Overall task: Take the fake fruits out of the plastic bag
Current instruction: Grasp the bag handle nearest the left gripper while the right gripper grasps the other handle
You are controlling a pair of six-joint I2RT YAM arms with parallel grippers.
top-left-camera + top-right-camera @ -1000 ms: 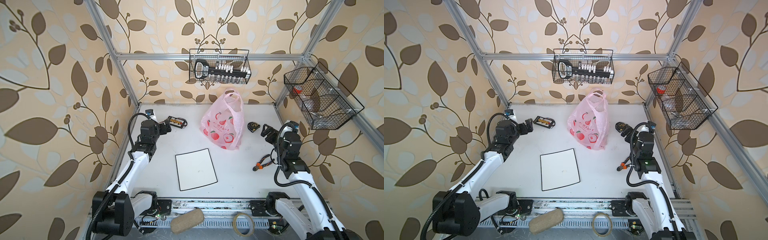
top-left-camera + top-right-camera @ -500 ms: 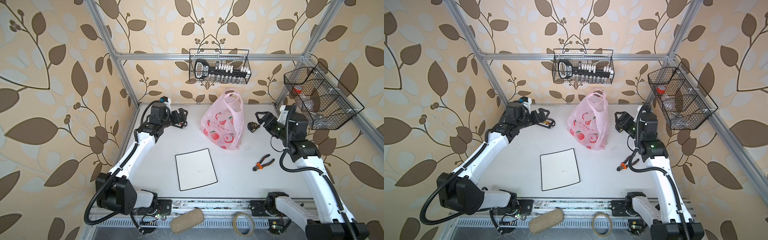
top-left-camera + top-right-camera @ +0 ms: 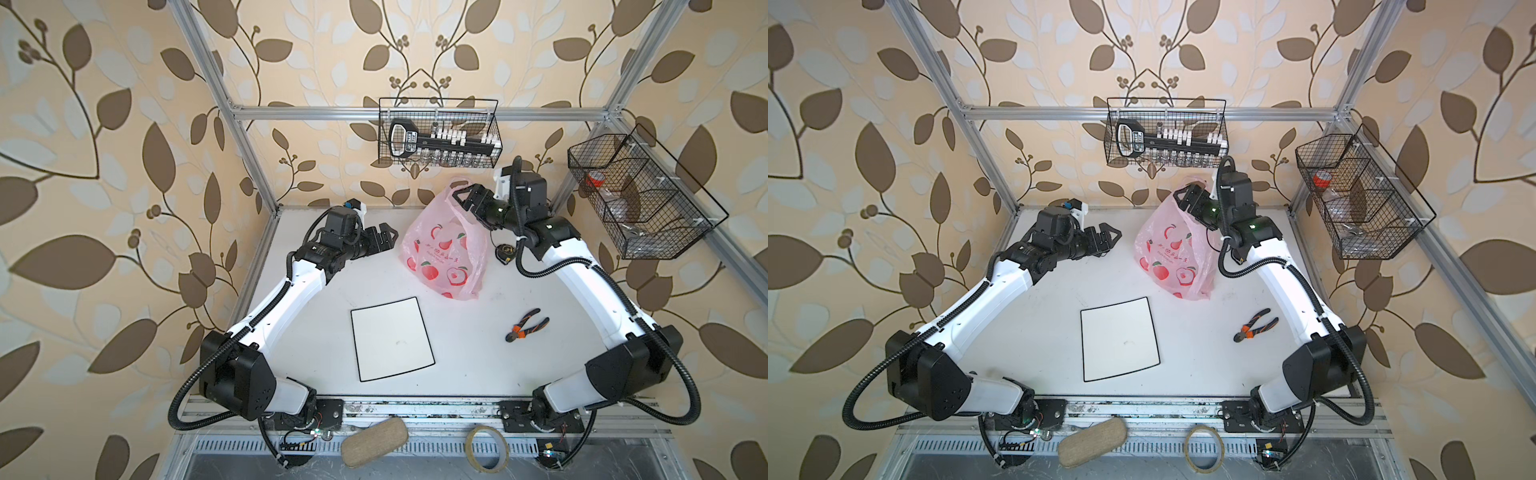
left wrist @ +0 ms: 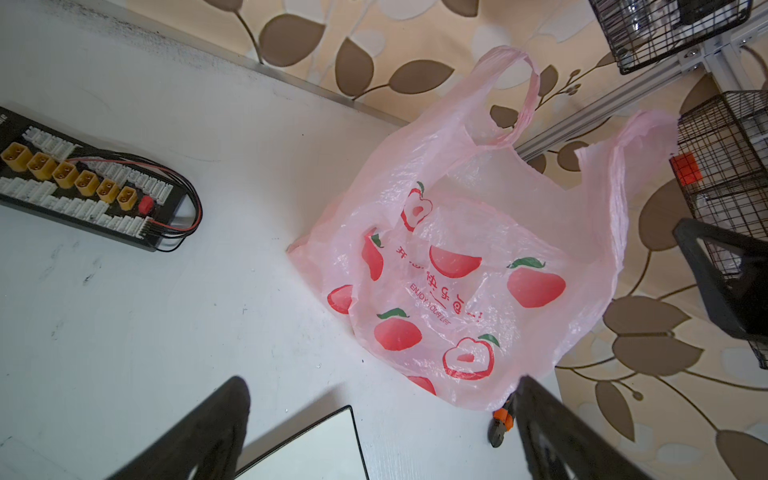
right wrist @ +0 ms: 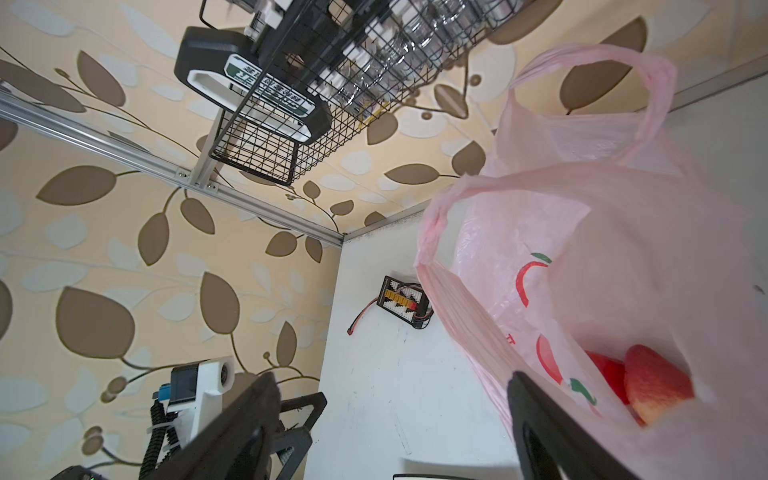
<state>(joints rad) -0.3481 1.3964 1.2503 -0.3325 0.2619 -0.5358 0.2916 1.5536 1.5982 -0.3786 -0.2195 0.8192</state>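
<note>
Plastic bag [image 3: 440,253], right fingers [image 5: 557,436] spread by handle

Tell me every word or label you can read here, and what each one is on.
"ENJOY YOUR LIFE": small red print on the plastic bag, last letters creased.
Larger red characters beside it: non-Latin, too wrinkled to read.
Green-and-white label on the black holder in the wire basket: blurred, unreadable.
Connector board: edge marking too small to read.
</note>
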